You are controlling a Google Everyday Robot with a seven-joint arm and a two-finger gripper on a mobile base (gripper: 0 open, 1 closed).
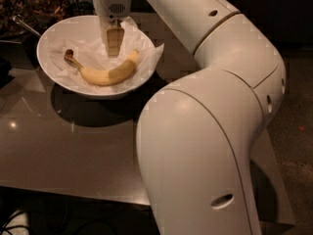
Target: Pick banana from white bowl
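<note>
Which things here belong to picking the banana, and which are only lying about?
Belong to the job: banana, lying in the white bowl; gripper, hanging just above the banana.
Only lying about: crumpled paper lining; dark clutter behind the bowl; grey table.

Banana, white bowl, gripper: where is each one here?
banana [105, 75], camera view, middle of its curved body.
white bowl [44, 53], camera view, left inner wall.
gripper [113, 51], camera view, lower tip, over the bowl just above the banana.

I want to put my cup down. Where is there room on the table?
The bare table in front of the white bowl, beside the robot arm. Inside the bowl it's crowded: the banana lies there and the gripper hangs just above it.
</note>
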